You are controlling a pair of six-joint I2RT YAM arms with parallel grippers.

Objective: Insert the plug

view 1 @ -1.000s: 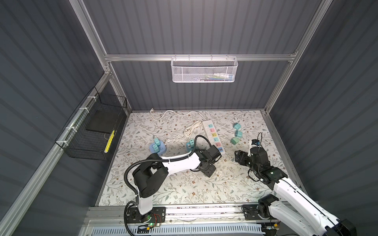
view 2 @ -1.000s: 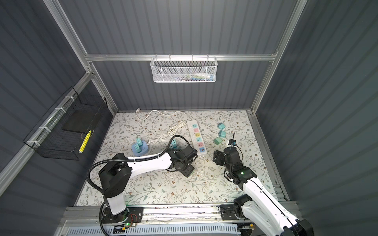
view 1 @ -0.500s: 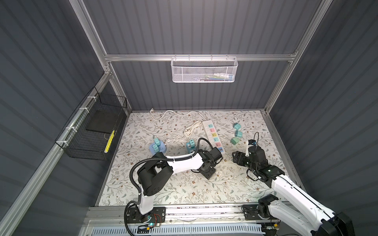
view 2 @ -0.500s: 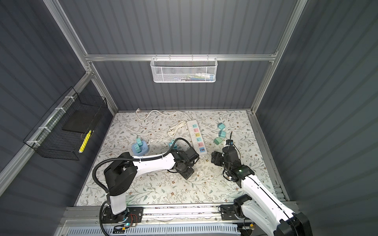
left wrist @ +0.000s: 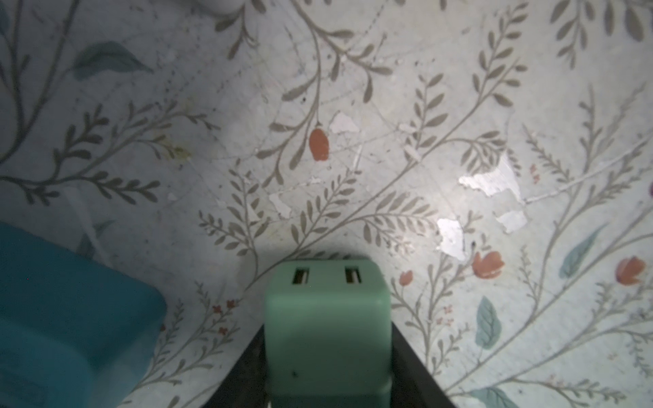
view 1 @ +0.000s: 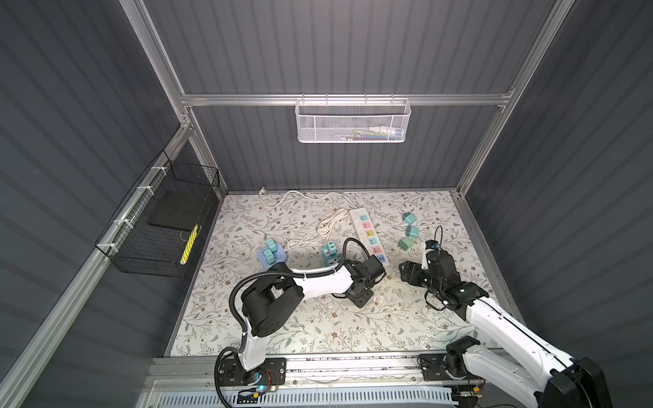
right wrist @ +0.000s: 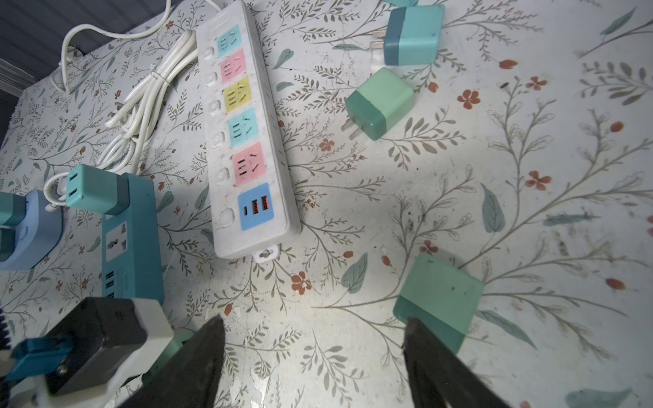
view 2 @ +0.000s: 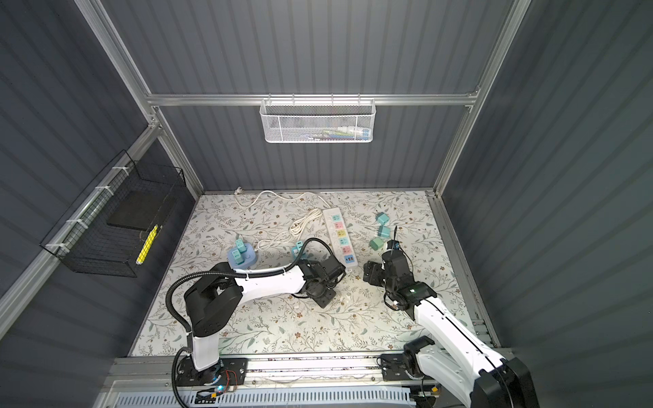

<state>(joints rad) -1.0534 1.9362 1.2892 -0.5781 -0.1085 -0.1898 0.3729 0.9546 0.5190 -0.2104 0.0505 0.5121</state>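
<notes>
A mint-green plug point(left wrist: 328, 318) with two slots in its far face sits between the black fingers point(left wrist: 406, 367) of my left gripper point(left wrist: 328, 339), which is closing on its sides just above the floral mat. In both top views the left gripper point(view 1: 359, 298) point(view 2: 323, 298) is near the front end of the white power strip point(view 1: 367, 235) point(view 2: 341, 236) point(right wrist: 243, 134); the plug is hidden there. My right gripper point(view 1: 406, 273) point(view 2: 371, 275) point(right wrist: 314, 353) is open over bare mat. A second green plug point(right wrist: 438, 300) lies by one of its fingers.
A teal socket block point(view 1: 330, 256) point(right wrist: 130, 233) with a plug in it stands left of the strip. A blue round adaptor point(view 1: 270, 256) holds two plugs. Three loose plugs point(view 1: 410, 231) lie right of the strip. A coiled white cable point(view 1: 318, 229) lies behind.
The left jaws have narrowed around the green plug. The right arm has shifted slightly towards the strip, its jaws unchanged.
</notes>
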